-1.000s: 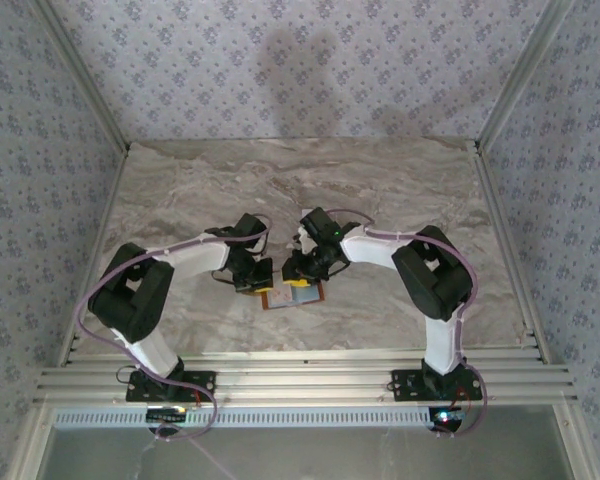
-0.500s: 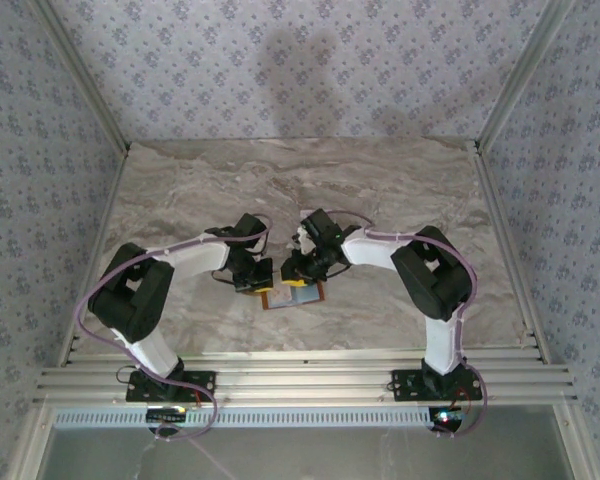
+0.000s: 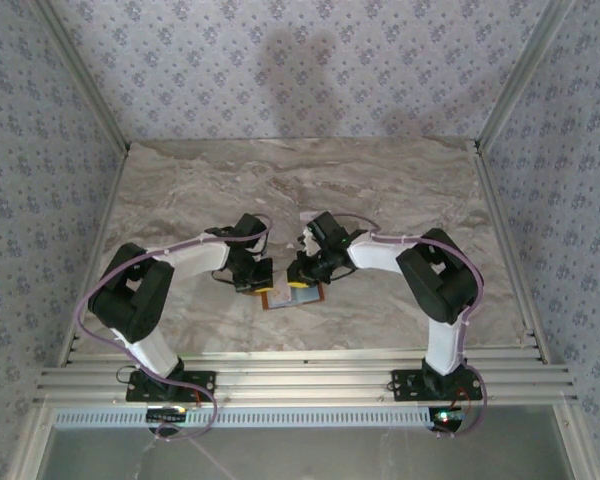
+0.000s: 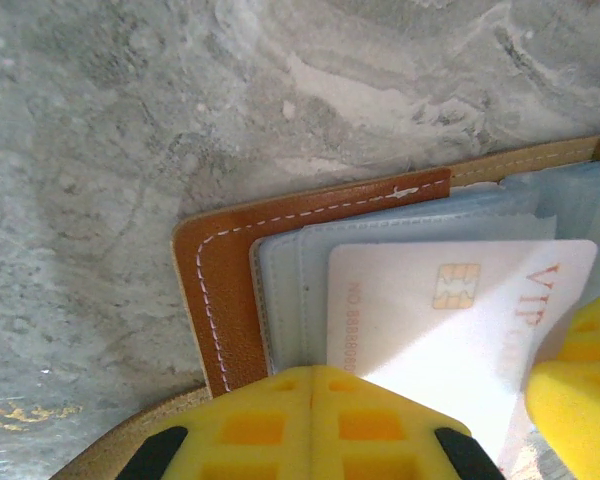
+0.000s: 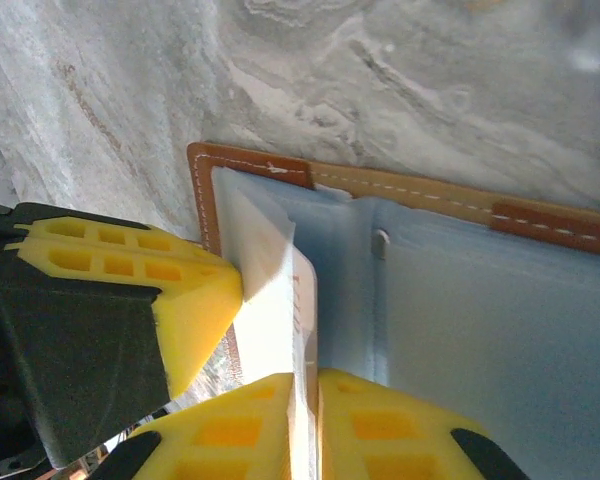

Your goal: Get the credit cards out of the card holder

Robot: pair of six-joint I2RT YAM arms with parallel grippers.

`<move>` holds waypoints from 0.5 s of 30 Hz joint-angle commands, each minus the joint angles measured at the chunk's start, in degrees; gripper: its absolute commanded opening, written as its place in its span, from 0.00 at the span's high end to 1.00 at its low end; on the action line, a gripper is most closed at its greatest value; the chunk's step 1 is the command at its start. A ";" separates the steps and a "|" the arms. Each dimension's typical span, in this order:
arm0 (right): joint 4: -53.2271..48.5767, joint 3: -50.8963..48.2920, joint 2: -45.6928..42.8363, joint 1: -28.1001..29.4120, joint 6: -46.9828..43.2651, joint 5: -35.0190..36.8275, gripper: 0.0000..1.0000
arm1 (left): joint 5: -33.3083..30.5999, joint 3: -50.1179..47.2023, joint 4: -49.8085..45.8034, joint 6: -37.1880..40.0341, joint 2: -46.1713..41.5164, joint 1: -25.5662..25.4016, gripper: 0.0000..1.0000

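Tan-brown leather card holder (image 3: 292,296) lies open on the grey marbled tabletop (image 3: 400,180), between the two arms. Over the last second the right gripper (image 5: 308,425) has narrowed its jaws onto the edge of the whitish plastic credit card (image 4: 430,320), which sits partly out of its grey-blue sleeve. The left gripper (image 4: 312,425), jaws shut together, pins the holder's left end. With the pinch made, the card looks ready to slide free.

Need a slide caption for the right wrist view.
Right claw pinches a white card at the open card holder on the marble table.
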 commanded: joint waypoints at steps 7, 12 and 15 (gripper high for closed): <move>-1.54 -0.79 -2.41 -0.33 0.79 -0.30 0.96 | -2.81 -0.03 -2.14 1.00 1.45 -0.39 0.93; -5.55 -0.62 -4.29 -0.36 -1.04 3.25 1.00 | -2.93 0.07 -2.49 1.13 1.40 -0.41 0.93; -7.18 -0.67 -5.19 -0.60 -1.73 4.61 1.00 | -3.00 0.20 -2.50 1.16 1.45 -0.43 0.93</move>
